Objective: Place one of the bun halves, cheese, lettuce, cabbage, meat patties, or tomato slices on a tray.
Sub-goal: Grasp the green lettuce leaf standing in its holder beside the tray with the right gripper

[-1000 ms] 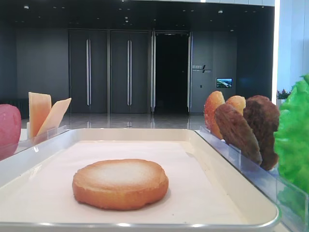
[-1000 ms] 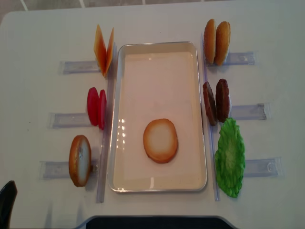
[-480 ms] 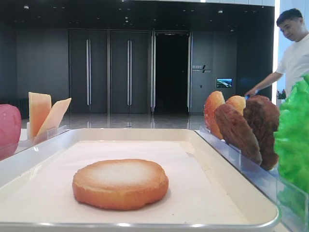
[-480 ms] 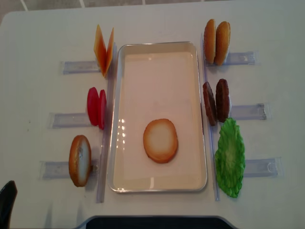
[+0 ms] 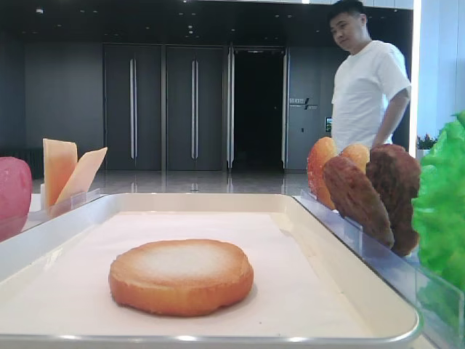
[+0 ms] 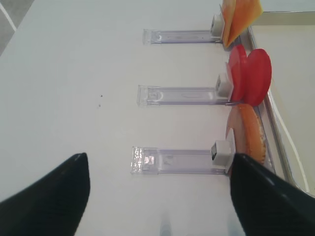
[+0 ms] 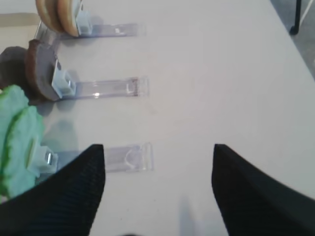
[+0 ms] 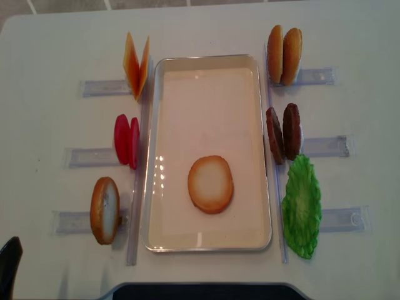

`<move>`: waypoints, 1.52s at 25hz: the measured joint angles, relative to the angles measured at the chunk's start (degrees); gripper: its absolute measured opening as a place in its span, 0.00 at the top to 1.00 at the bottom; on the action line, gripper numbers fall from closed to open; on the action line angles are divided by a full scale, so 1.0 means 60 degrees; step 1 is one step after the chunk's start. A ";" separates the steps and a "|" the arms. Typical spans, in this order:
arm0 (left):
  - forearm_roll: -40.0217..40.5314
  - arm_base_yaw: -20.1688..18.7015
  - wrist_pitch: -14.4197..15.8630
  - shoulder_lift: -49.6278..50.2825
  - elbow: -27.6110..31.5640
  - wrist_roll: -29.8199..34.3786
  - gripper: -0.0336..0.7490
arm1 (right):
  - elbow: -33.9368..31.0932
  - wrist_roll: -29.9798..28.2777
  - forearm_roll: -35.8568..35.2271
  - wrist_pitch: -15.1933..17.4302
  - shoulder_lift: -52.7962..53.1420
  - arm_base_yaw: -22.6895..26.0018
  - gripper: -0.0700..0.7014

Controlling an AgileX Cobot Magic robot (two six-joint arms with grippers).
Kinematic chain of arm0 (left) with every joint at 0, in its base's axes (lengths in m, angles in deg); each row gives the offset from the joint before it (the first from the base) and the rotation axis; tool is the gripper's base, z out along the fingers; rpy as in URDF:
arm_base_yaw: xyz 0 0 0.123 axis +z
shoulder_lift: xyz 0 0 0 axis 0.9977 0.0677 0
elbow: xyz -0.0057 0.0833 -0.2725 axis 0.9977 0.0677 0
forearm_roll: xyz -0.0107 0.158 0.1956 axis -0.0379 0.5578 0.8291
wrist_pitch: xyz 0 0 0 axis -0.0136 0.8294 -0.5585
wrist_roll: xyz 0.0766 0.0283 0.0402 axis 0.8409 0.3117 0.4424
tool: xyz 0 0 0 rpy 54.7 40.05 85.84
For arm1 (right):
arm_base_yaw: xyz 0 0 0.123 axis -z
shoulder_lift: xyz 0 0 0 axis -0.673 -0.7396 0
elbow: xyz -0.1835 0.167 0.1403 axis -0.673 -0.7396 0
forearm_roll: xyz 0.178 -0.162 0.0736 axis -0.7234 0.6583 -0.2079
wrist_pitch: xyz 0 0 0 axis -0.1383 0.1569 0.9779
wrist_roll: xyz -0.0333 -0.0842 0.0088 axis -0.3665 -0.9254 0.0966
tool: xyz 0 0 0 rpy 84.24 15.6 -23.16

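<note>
Golden-brown and pale on its upturned face, one bun half (image 8: 210, 184) lies flat on the white floor of the tray (image 8: 207, 247), toward its near end; a second bun half (image 8: 104, 210) stands on edge in a clear holder (image 8: 74, 222) just left of the tray. Red tomato slices (image 8: 125, 141) and yellow-orange cheese (image 8: 137, 65) stand in holders further along that side; on the right side stand two smooth orange-golden discs (image 8: 284, 55), the dark meat patties (image 8: 283, 133) and the ruffled green lettuce (image 8: 302, 206), all outside the tray. Both claws are spread and pinch nothing: the right claw (image 7: 157, 189) hangs over bare white table (image 7: 221, 73) beside the lettuce holder; the left claw (image 6: 160, 196) hangs over the table beside the bun holder. Behind the table a man in a white shirt (image 5: 367, 80) stands before dark doors.
</note>
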State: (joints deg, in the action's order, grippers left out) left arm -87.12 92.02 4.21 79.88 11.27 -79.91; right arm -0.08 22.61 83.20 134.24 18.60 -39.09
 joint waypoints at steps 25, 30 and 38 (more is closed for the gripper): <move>0.0000 0.0000 0.0000 0.0000 0.0000 0.0000 0.07 | 0.3303 0.0784 -0.0210 0.0730 -0.7206 0.0000 0.30; 0.0000 0.0000 0.0000 0.0000 0.0000 0.0000 0.07 | 0.3702 0.1070 -0.0219 0.0725 -0.7240 0.0000 0.30; 0.0000 0.0000 0.0000 0.0000 0.0000 0.0000 0.07 | 0.3702 0.1066 -0.0254 0.0736 -0.7259 -0.0407 0.30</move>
State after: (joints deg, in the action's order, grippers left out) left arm -87.12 92.02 4.21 79.88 11.27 -79.91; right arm 22.13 29.01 81.68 138.66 -24.95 -41.54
